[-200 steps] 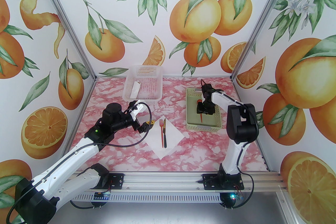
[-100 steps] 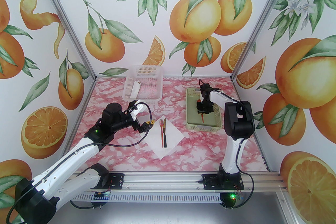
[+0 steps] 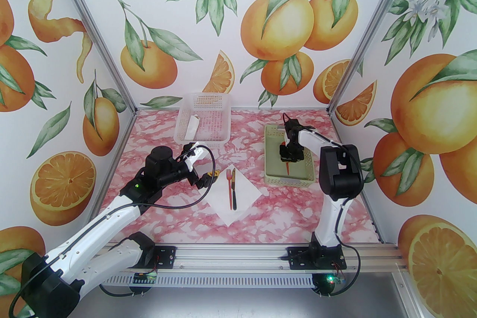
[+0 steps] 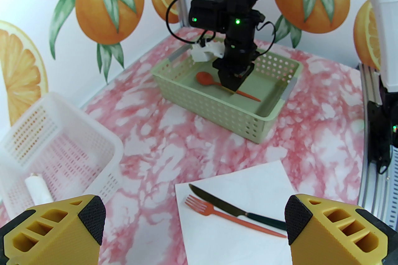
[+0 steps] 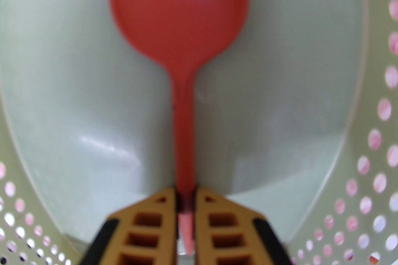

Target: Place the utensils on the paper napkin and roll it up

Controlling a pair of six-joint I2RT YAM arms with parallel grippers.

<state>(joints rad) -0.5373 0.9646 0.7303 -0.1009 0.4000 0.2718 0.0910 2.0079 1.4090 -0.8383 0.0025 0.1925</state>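
Observation:
On the table's middle lies the white paper napkin (image 3: 246,186) (image 4: 248,180) like a diamond, with the orange fork (image 3: 228,186) (image 4: 217,216) and the dark knife (image 3: 234,190) (image 4: 224,207) side by side on it. The red-orange spoon (image 5: 178,9) (image 4: 204,77) (image 3: 287,169) lies in the green basket (image 3: 288,182) (image 4: 217,111). My right gripper (image 5: 185,199) (image 3: 287,159) (image 4: 231,85) reaches down into the basket and is shut on the spoon's handle. My left gripper (image 4: 195,217) (image 3: 213,175) hovers open at the napkin's left corner, holding nothing.
A white mesh basket (image 3: 203,100) (image 4: 62,145) stands at the back left with a slim white paper roll (image 3: 192,127) (image 4: 38,189) in it. The green basket's perforated walls (image 5: 357,164) close in around my right gripper. Printed walls enclose the table.
My right gripper has closed on the spoon's handle inside the green basket and its arm has shifted slightly. The left arm, napkin, fork and knife have not moved.

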